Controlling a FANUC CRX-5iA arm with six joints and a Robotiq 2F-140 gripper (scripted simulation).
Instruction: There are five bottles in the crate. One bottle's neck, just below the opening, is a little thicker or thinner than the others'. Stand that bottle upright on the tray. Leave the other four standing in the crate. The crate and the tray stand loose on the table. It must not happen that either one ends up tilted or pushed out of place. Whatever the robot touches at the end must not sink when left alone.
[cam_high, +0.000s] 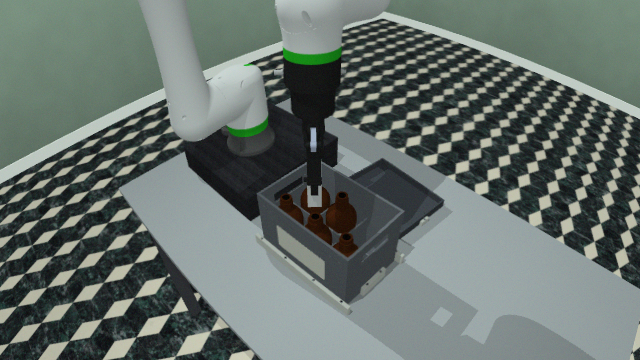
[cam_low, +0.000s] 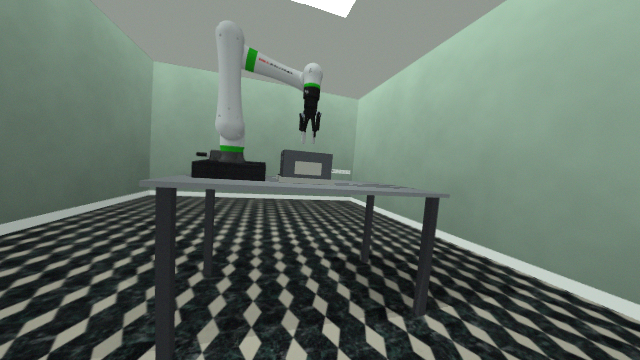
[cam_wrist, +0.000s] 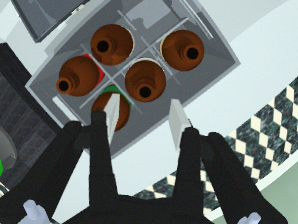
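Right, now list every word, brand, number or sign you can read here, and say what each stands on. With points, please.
None can be read for certain.
Red and dark lettering on the arm's upper link (cam_low: 276, 68): too small and blurred to read.
Pale panel (cam_high: 300, 251) (cam_low: 308, 168) on the crate's (cam_high: 336, 277) (cam_low: 287, 165) side: no lettering can be made out.

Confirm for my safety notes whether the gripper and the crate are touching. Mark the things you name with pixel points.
Apart: the exterior view shows the fingertips of the gripper (cam_high: 314, 196) (cam_low: 308, 138) (cam_wrist: 146, 107) above the crate's (cam_high: 372, 272) (cam_low: 288, 165) (cam_wrist: 212, 70) rim, background visible between.
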